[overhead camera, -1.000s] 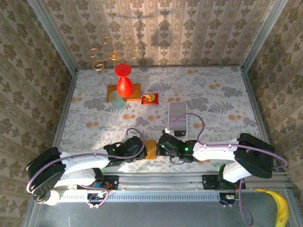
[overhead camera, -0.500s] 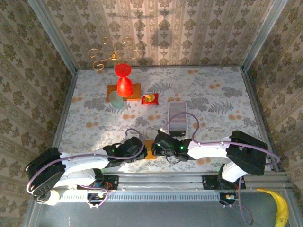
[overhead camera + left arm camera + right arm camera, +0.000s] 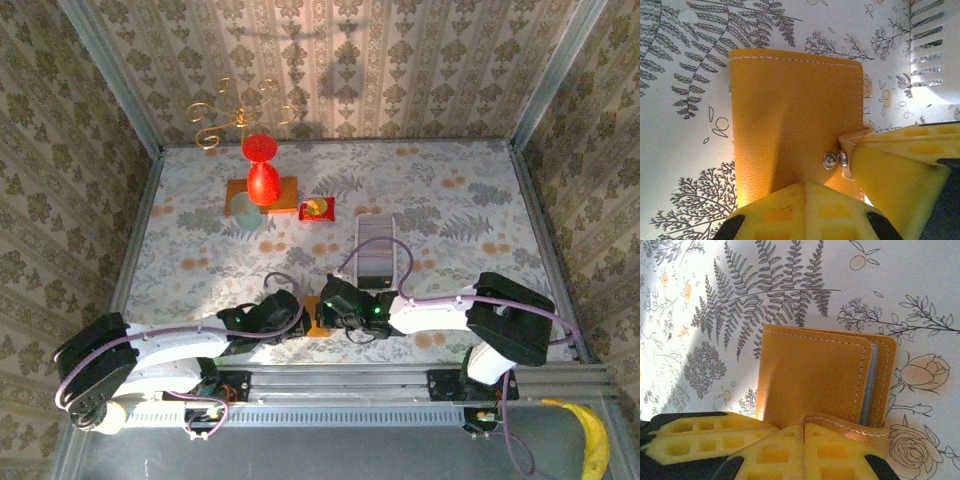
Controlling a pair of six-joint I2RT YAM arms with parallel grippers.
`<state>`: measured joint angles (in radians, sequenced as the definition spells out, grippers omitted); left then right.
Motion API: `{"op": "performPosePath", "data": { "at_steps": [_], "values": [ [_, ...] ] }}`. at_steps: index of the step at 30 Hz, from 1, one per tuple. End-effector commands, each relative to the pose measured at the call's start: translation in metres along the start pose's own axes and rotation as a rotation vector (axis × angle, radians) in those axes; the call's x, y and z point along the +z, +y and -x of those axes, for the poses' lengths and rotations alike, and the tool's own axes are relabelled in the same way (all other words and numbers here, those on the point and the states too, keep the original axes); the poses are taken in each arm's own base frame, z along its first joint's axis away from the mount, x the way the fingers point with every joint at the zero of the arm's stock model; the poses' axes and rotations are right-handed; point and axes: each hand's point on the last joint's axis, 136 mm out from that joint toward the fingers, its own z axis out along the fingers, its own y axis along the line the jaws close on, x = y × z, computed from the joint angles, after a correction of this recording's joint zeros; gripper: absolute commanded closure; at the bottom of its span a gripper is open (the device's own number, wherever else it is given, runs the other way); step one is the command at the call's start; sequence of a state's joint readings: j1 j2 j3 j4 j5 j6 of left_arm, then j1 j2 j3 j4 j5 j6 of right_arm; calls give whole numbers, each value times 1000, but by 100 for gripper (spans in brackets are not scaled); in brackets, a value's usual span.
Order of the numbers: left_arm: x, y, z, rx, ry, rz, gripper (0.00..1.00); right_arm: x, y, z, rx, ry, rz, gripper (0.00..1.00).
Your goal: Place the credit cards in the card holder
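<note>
Floral table [image 3: 450, 200], card holder [image 3: 790, 110] pinched by left gripper [image 3: 805, 200], right gripper [image 3: 804, 432]

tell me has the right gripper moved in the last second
Yes. The right gripper has slid left, away from the white slotted rack, covering more of the card holder.

The card holder [image 3: 317, 318] lies mid near edge of the bench [image 3: 460, 190], between the left tool [image 3: 805, 205] and the right tool [image 3: 804, 442], both touching it. A slotted rack [image 3: 376, 250] lies behind it, rightward; a vase [image 3: 262, 175] stands toward the far-left corner.
</note>
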<state>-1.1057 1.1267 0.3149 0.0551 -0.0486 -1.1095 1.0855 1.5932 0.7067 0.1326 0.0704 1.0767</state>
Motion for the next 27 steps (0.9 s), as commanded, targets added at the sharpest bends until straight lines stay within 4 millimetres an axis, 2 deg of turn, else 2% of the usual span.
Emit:
{"op": "performPosePath", "data": {
  "at_steps": [1,13,19,27],
  "values": [
    [3,26,-18,-22,53,71,100,8,-9,-13,-13,56,-39,100],
    [-6,25,-11,-73,30,49,100,17,-37,-37,-58,148,-172,100],
    [-19,43,-2,-94,-2,121,100,10,-70,-47,-130,188,-379,100],
    [-41,69,12,-155,-73,183,100,14,-93,-58,-181,230,-531,100]
  ]
}}
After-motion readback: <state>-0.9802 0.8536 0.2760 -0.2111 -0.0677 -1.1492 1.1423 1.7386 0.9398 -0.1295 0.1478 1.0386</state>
